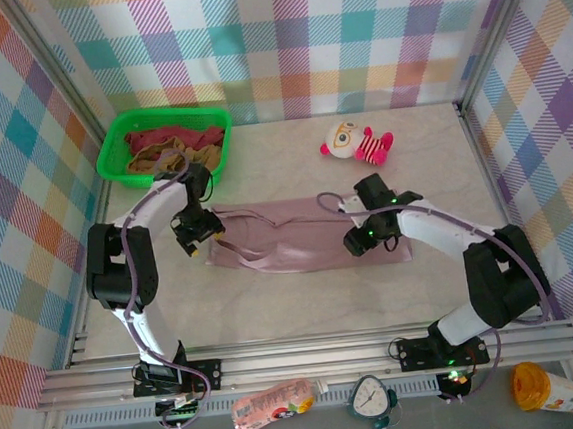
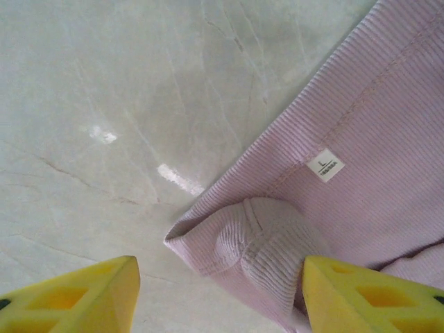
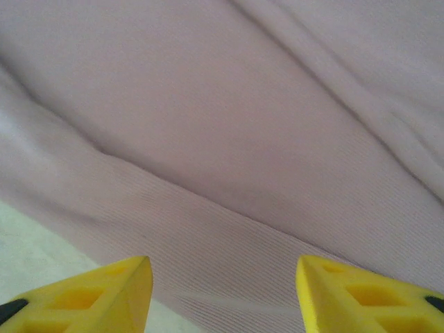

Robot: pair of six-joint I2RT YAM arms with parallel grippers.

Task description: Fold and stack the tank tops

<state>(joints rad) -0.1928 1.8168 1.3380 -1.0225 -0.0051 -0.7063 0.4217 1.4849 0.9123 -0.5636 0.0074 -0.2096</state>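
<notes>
Mauve-pink tank top [image 1: 299, 241] lies flat, long axis left-right. Left gripper [image 1: 191, 245] over its left end, right gripper [image 1: 357, 242] over its right end; both jaws spread, pinching nothing

This is looking like a robotics lab test cell: checked fabric walls [image 1: 281, 34] are boxing in a marble-look table [image 1: 304, 303], with the left arm [image 1: 132, 278] and right arm [image 1: 471, 259] standing bolted to an aluminium rail [image 1: 309, 358]
</notes>
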